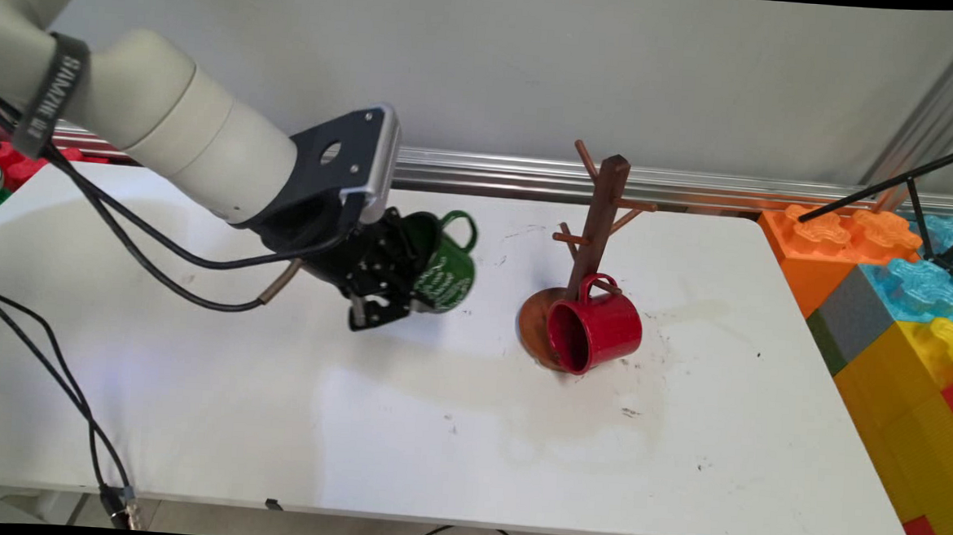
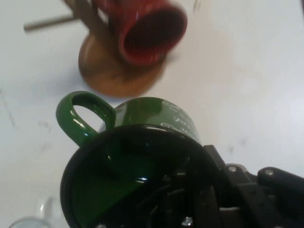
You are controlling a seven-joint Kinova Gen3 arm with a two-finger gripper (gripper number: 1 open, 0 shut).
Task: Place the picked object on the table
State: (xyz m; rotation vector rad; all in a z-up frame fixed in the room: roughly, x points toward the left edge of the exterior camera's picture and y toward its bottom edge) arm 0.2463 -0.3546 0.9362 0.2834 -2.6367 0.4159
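Two mugs were in view: the pincer [image 1: 385,295] was clenched on the green mug's [image 1: 444,270] rim, one finger inside, carrying it tilted above the counter [image 1: 434,445] toward its far edge; the red mug [image 1: 596,327] hung on the wooden rack [image 1: 601,217] nearby

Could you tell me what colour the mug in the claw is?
Green mug with white lettering, clearest in the main view.

Mug tree [image 1: 598,225] and red mug [image 1: 595,332] are just right of the table's [image 1: 193,383] centre.
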